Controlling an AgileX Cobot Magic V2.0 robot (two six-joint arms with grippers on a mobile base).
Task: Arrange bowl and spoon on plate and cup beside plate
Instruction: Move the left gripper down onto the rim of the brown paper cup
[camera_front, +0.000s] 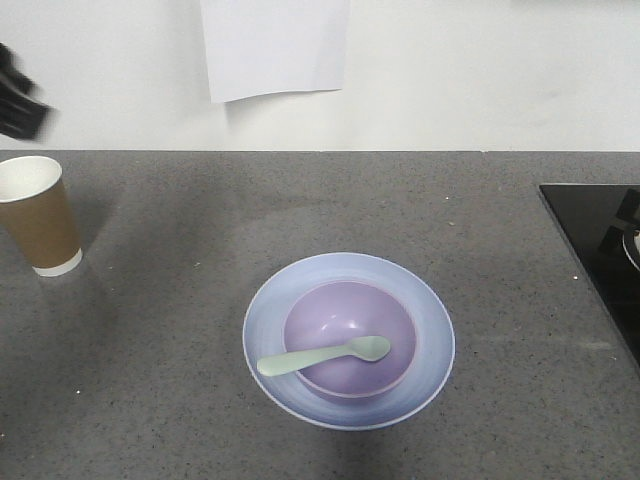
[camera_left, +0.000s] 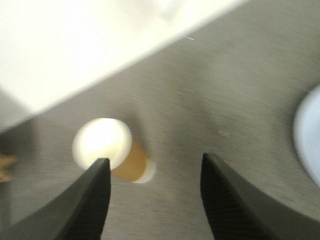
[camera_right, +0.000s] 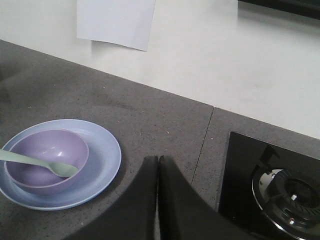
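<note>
The pale blue plate (camera_front: 432, 335) lies mid-counter with the lavender bowl (camera_front: 345, 305) standing in it. A mint-green spoon (camera_front: 322, 355) rests in the bowl, its handle sticking out over the bowl's left rim. Well away from the plate, at the far left, stands the brown paper cup (camera_front: 40, 218), upright. My left gripper (camera_left: 154, 165) hangs open above the counter, blurred, with the cup (camera_left: 109, 146) just beyond its left finger and nothing between the fingers. My right gripper (camera_right: 158, 159) is shut and empty, to the right of the plate (camera_right: 106, 159).
A black gas hob (camera_front: 600, 240) occupies the counter's right edge, with its burner (camera_right: 292, 192) close to my right gripper. A white wall with a paper sheet (camera_front: 275, 45) runs behind the counter. My left arm (camera_front: 20, 100) shows as a dark blur at the top left.
</note>
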